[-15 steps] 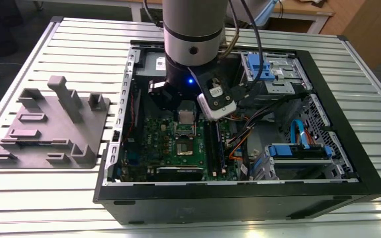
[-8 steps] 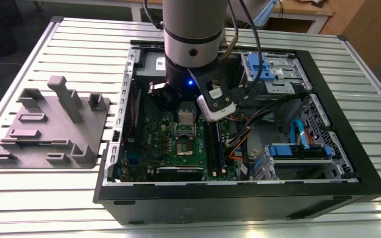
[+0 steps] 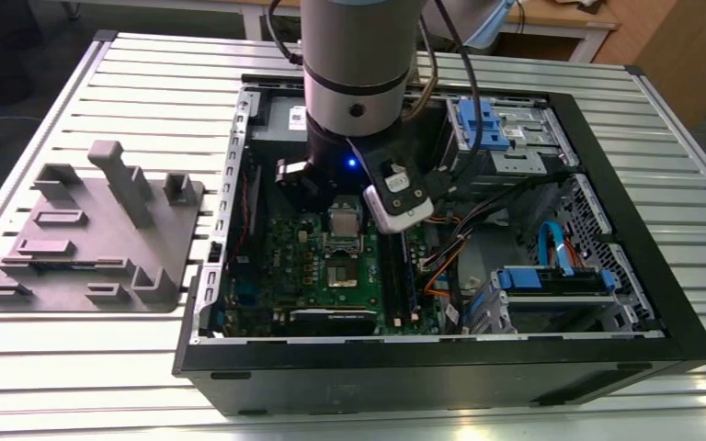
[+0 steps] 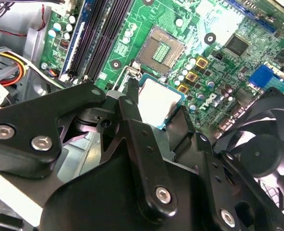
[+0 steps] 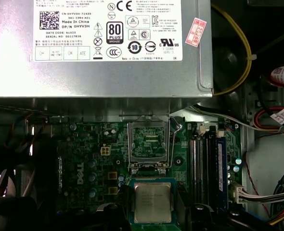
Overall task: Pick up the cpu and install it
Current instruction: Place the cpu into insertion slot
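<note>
One cpu (image 5: 152, 201), silver top up, gripped by two opposite edges in the single gripper (image 5: 152, 211), fingers (image 4: 132, 98) closed to chip width, just beside one metal-framed socket (image 5: 148, 140) on one motherboard (image 5: 84, 159), one grey fixture (image 3: 89, 230) well apart.

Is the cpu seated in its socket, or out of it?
Out. The socket lies bare with its contacts showing, and the cpu is apart from it, held between the fingers.

Slatted metal table (image 3: 71, 367) carries grey fixture (image 3: 84, 248), open black computer case (image 3: 451, 377) beside it.
</note>
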Robot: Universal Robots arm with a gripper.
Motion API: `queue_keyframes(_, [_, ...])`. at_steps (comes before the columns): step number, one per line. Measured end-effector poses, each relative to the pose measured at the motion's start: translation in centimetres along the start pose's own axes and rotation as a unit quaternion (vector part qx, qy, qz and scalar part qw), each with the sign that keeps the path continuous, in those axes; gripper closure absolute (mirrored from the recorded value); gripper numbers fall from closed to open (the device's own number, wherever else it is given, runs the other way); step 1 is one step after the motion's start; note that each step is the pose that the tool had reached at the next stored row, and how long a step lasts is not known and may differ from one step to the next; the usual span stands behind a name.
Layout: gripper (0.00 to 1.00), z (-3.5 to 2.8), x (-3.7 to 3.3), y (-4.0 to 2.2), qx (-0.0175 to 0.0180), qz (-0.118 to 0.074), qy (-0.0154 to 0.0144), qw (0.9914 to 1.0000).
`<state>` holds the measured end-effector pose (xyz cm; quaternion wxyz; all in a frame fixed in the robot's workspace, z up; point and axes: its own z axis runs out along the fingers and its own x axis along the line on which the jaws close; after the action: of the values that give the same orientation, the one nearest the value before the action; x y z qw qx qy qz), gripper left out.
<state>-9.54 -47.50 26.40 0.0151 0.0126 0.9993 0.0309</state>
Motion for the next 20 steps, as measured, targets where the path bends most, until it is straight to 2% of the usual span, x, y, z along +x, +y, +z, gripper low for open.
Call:
queue_keyframes(14, [0.53,0.59,0.02,-0.04,0.0,0.0,0.0,1.0])
queue_keyframes(20, [0.53,0.64,0.02,-0.04,0.0,0.0,0.0,1.0])
